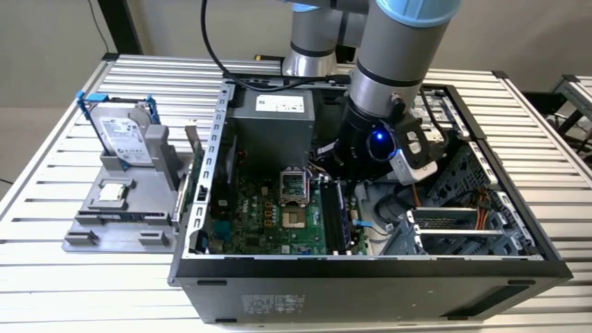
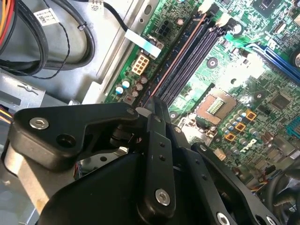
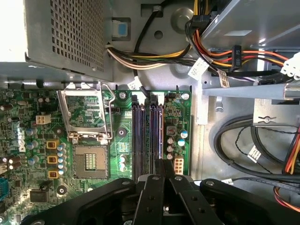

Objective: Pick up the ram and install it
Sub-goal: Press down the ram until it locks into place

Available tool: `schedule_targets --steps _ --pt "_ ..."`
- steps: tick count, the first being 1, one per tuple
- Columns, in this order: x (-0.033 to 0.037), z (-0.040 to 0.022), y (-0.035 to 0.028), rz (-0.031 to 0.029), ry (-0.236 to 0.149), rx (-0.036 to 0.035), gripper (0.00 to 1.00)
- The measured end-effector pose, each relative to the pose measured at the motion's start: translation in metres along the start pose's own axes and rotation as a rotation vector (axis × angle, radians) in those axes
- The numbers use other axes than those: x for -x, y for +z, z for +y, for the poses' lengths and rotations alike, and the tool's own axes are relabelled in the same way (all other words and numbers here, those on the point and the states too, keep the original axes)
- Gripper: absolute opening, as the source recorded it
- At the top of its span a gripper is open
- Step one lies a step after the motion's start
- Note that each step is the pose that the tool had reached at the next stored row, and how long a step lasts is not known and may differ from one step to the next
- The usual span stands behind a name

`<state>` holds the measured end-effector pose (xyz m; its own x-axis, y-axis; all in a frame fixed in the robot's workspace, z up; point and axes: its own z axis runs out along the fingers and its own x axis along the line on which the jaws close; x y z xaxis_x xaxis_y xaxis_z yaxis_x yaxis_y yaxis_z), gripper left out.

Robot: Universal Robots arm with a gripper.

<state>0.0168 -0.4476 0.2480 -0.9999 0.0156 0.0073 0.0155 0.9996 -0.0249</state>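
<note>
ram (image 2: 180, 51) in slot, beneath shut claw (image 2: 151, 107)

The arm (image 1: 393, 55) is built of silver-grey cylindrical segments with light blue caps at the joints. A black cable runs down beside it. Its wrist carries a black housing with a glowing blue light and a white-and-grey camera module. The gripper (image 3: 161, 168) is matte black, made of flat linked bars joined by silver screws and round pivots.
</note>
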Motion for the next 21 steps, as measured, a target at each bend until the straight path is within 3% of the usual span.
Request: schedule_targets --steps 8,21 --pt "0.0 0.0 0.0 -0.0019 -0.077 -0.0007 0.0" --pt "0.0 0.0 0.0 -0.0073 -0.295 -0.0022 0.0"
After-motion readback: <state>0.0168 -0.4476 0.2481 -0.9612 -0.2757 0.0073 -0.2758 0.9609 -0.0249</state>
